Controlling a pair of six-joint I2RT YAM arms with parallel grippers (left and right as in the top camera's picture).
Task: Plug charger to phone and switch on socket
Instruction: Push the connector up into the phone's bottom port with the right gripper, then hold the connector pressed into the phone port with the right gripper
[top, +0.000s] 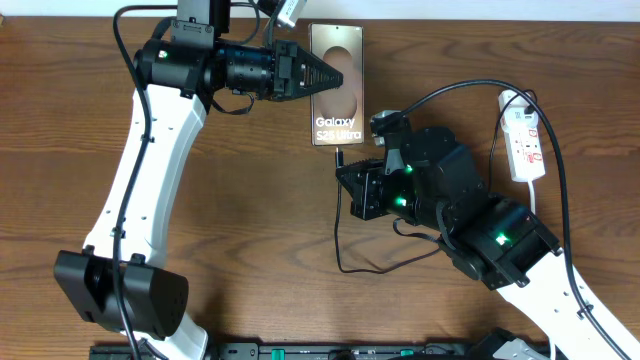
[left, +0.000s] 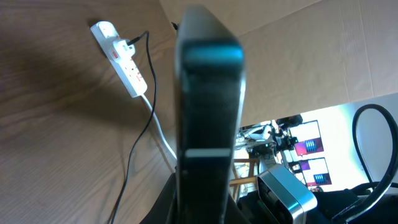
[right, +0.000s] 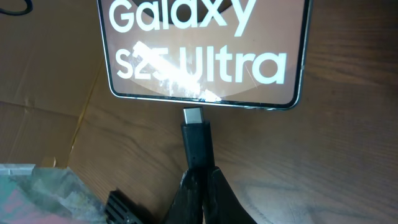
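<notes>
The phone (top: 336, 128) is held up above the table, its "Galaxy S25 Ultra" text up. My left gripper (top: 338, 75) reaches in from the left and is shut on the phone, which shows edge-on in the left wrist view (left: 208, 93). My right gripper (top: 345, 168) is shut on the charger's black connector (right: 194, 134). The connector's metal tip points at the phone's bottom edge (right: 205, 99) with a small gap between them. The thin charger cable (top: 343, 245) loops below. The white socket (top: 524, 135) lies at the far right and also shows in the left wrist view (left: 121, 59).
The right arm's body (top: 470, 220) lies between the phone and the socket. A white cord (top: 540, 190) trails from the socket toward the front. A dark rail (top: 300, 350) runs along the front table edge.
</notes>
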